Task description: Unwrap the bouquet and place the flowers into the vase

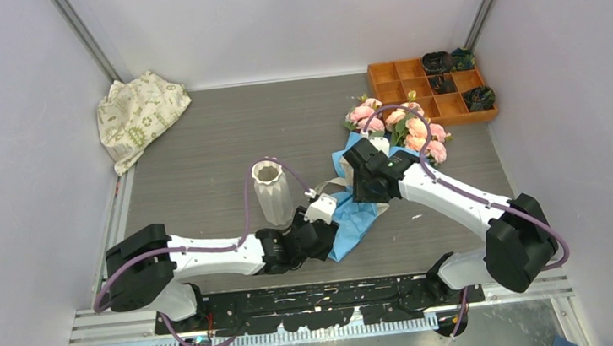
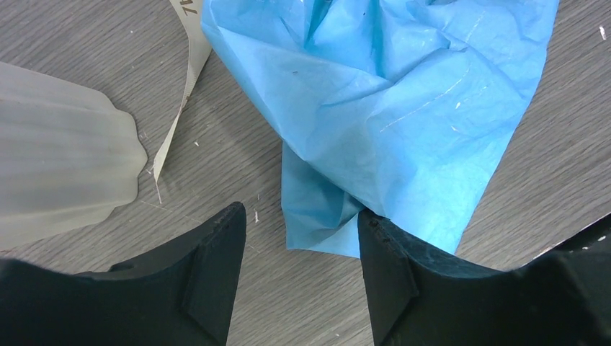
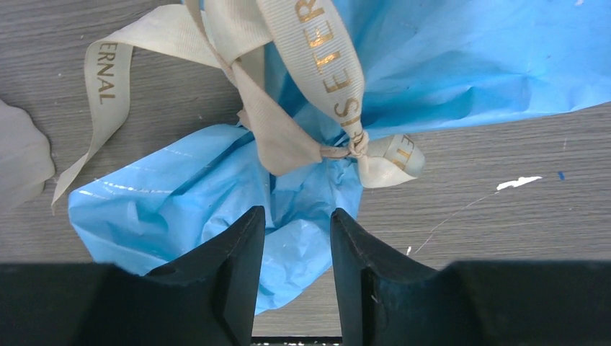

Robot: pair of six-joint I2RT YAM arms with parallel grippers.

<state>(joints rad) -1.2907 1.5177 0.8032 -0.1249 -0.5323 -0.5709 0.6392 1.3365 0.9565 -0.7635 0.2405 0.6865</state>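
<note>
The bouquet lies right of the table's middle, with pink and peach flowers at its far end and crumpled blue wrapping paper trailing toward me. A beige ribbon is still knotted round the paper. My right gripper hovers over the paper just below the knot, jaws apart, gripping nothing. My left gripper is open at the paper's near tip, its right finger touching the edge. The white ribbed vase stands upright just left of that gripper.
An orange compartment tray with dark items sits at the back right, close behind the flowers. A cream patterned cloth lies crumpled at the back left corner. Grey walls close in on both sides.
</note>
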